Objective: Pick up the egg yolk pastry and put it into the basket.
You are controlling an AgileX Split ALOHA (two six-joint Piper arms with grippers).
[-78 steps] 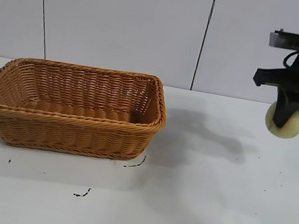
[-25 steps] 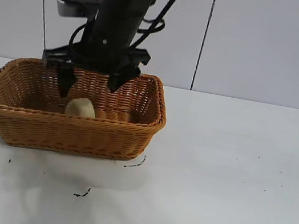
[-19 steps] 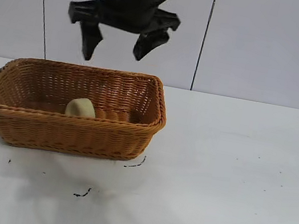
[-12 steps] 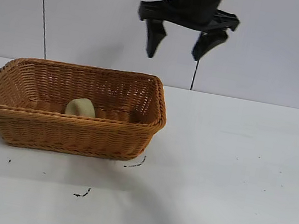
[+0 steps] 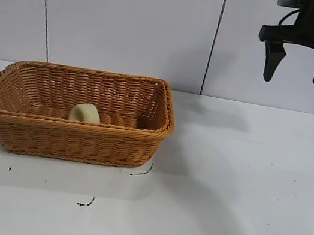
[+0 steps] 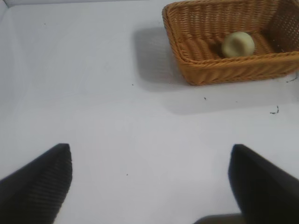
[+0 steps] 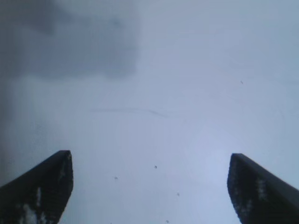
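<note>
Spreading across your whole workspace is the white table (image 5: 237, 217), marked with a few small dark specks and scuffs. On its left side sits the basket (image 5: 74, 136), an orange-brown woven wicker rectangle with flared sides and a braided rim. Your right claw (image 5: 300, 66) hangs high at the upper right, well apart from the basket, with its two dark fingers spread wide and nothing between them. Your left claw (image 6: 149, 182) shows only in its own wrist view, fingers held wide apart and empty above bare table, with the basket farther off. Smallest is the egg yolk pastry (image 5: 85, 113), a pale yellow-beige lump resting on the basket floor.
</note>
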